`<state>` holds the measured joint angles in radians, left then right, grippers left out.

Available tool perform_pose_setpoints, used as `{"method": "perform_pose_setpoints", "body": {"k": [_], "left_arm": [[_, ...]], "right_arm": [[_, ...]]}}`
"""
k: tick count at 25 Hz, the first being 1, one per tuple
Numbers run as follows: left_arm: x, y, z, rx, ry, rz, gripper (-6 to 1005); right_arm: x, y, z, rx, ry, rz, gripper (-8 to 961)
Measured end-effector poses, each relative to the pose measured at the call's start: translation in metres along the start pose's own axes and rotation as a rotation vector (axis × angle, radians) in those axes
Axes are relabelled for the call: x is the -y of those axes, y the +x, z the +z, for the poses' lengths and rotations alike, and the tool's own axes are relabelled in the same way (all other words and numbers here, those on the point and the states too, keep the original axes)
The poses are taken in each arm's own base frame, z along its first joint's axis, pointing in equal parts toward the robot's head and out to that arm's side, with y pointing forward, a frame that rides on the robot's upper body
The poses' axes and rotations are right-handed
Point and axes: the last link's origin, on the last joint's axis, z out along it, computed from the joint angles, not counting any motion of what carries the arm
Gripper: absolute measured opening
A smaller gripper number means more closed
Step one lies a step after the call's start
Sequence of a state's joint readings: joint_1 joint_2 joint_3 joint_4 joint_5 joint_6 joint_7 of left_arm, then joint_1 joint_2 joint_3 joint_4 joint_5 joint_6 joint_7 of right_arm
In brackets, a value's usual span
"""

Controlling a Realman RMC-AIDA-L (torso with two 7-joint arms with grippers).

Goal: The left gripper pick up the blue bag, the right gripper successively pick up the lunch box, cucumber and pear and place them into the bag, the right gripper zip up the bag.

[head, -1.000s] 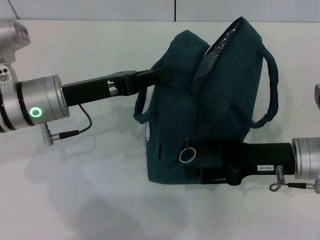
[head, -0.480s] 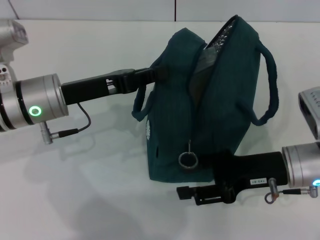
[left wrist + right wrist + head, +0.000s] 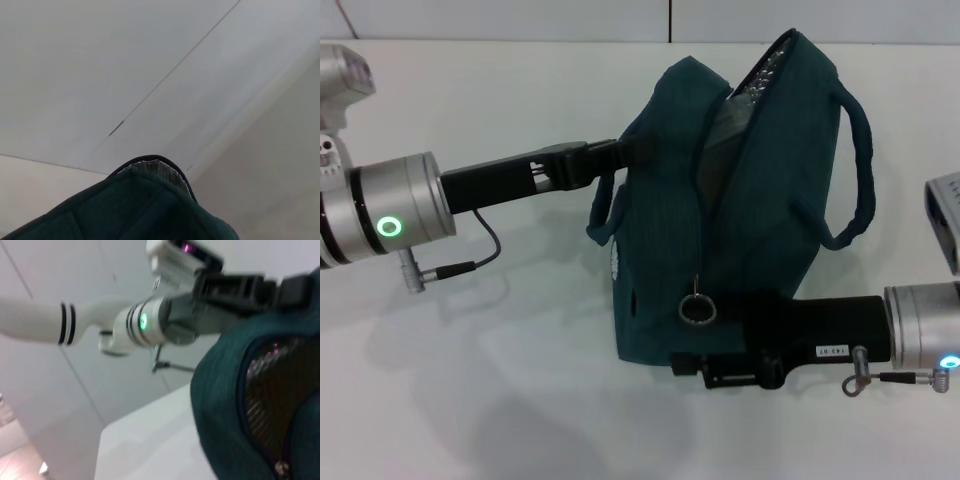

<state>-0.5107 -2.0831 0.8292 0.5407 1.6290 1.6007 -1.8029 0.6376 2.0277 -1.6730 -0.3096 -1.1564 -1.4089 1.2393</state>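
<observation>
Now blue bag [image 3: 750, 200] beside right jaws

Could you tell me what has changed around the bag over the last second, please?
The right gripper dropped from the bag's front, backed off, then edged back in low beside the ring pull. The opening widened. The left gripper still holds the bag's upper edge.

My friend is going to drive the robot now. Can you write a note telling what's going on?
Left gripper: shut on the blue bag, gripping its upper edge and holding it up.
Right gripper: low beside the bag's base, just under the zipper ring; fingers open.
Lunch box, cucumber and pear are not visible outside the bag.
Bag mouth gapes at the top, silver lining showing.
Left to do: grab the ring, finish zipping.
</observation>
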Motion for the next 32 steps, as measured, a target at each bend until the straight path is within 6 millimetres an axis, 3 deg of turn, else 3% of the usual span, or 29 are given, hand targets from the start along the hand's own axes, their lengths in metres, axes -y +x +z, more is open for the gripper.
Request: {"method": "perform_pose_setpoints", "body": {"k": [20, 32], "left_arm": [[-0.0006, -0.0004, 0.0002, 0.002, -0.004, 0.0, 73], [-0.0007, -0.0007, 0.0006, 0.001, -0.005, -0.001, 78]], "right_arm": [[0.0079, 0.0005, 0.0011, 0.024, 0.079, 0.004, 643], [0.008, 0.0005, 0.0008, 0.035, 0.085, 0.006, 168]]}}
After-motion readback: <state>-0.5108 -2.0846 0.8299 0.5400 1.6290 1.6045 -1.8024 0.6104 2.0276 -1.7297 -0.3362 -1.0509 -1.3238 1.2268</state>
